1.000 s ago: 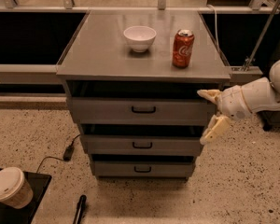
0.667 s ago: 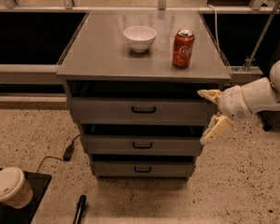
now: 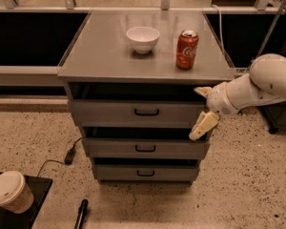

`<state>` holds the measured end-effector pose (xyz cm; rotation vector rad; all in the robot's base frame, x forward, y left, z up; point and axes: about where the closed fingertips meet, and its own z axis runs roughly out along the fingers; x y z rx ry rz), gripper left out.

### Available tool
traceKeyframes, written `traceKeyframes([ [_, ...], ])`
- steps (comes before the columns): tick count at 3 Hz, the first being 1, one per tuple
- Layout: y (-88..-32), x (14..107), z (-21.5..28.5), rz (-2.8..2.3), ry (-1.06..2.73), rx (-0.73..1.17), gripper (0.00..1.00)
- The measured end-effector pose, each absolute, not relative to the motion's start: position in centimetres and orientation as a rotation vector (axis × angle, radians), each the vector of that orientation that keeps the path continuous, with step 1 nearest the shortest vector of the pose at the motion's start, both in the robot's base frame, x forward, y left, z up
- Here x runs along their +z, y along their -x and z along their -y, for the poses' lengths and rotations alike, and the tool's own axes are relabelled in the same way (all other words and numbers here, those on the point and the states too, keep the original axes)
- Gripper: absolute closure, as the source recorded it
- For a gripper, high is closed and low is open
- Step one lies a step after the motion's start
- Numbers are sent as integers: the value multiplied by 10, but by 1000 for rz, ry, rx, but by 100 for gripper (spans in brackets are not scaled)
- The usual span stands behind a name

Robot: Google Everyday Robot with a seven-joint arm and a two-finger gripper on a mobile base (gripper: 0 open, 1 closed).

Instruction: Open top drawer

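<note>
— How many drawers in the grey metal cabinet (image 3: 109, 56)?
— Three flat grey ones; the top drawer (image 3: 105, 112) is widest.
— And on the cabinet?
— One white round bowl (image 3: 142, 38), one red soda can (image 3: 187, 49).
— Grippers?
— One cream two-finger gripper (image 3: 202, 109), fingers spread, at the cabinet's right front corner. One lidded paper cup (image 3: 9, 192) front-left of the cabinet.

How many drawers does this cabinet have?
3, stacked: the top drawer widest, the middle drawer under it, the bottom drawer lowest. The gripper is at the top drawer's right end.
</note>
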<state>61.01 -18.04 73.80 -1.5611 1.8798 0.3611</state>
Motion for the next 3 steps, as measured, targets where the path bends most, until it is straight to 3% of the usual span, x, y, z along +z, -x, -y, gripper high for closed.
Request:
traceKeyframes([
  [2, -620, 719, 169, -1930, 1587, 330, 0],
  [3, -647, 679, 143, -2032, 1634, 229, 0],
])
